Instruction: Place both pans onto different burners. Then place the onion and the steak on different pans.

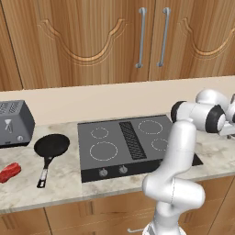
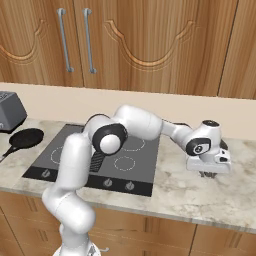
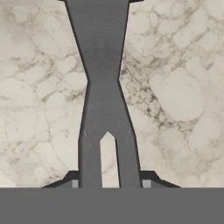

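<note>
- Kitchen wall of wooden cabinets [image 1: 92,36] with long metal pull handles, above a pale backsplash.
- Marbled stone desk [image 1: 59,183] runs under them, carrying everything below.
- Dark grey cooktop [image 1: 133,147] set into the desk; white ring burners [image 1: 103,150], two large and two small, with a black vent grille [image 1: 132,140] between them. All four rings bare.
- White arm reaches across the cooktop to the right, wrist low over the desk right of the cooktop.
- Grey toaster [image 1: 13,123] at far left, against the backsplash.
- Black pan [image 1: 52,145] on the desk between toaster and cooktop, handle pointing toward the front edge, silver tip at its end.
- End effector [image 2: 206,173] just above the desk, fingers pointing down. In the hand view a dark grey, waisted handle [image 3: 101,87] runs away from the camera over the marble, forked at its near end, and the finger tips [image 3: 89,166] are closed in on that near end, gripping it.
- Steak [image 1: 10,172] lies at the left edge of the desk, near the front, just left of the pan's handle tip.
</note>
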